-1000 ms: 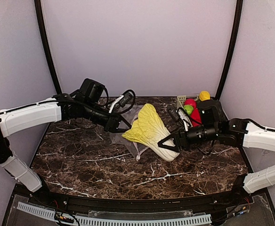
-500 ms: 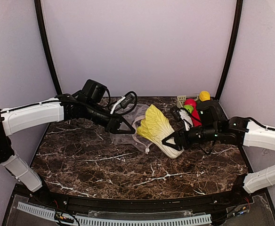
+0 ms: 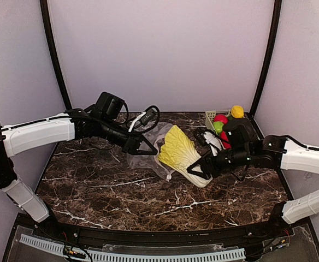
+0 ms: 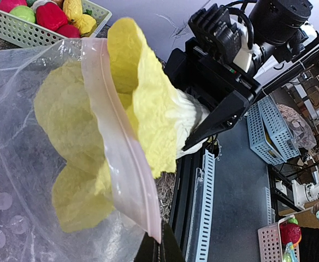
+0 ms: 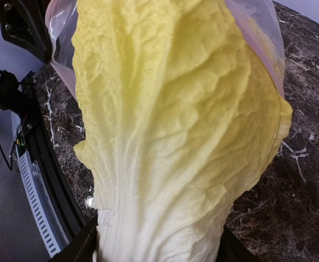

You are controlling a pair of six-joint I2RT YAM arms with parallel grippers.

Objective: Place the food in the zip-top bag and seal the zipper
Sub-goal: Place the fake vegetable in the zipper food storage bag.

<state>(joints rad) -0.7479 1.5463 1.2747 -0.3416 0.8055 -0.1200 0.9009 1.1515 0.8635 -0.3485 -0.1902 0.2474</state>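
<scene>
Right now you are in the loading step, with the first piece partway in. Your left gripper [image 3: 140, 146] is clamped fully shut on the zipper [image 4: 121, 164], the pink-white strip at the mouth of the zip-top bag [image 3: 146, 161]. It holds that mouth lifted and facing right, near the middle of the table [image 3: 94, 185].

Your right gripper [image 3: 199, 170] has its jaws about half spread, closed around the white stem end of the cabbage [image 3: 178, 148]. The cabbage lies tilted, its yellow leaves pointing far-left. The left wrist view shows the lower leaves behind the clear plastic, while one upper leaf stands outside, over the strip.

As I judge it, the next move calls for a push along the cabbage's length, tip dipped so the stray leaf slips under the strip. Let go only once the stem has passed the mouth. A hard shove could drag the thin edge out of your left grip. The other toy foods [image 3: 220, 119] sit in the green basket [image 3: 210, 115] at the far right.
</scene>
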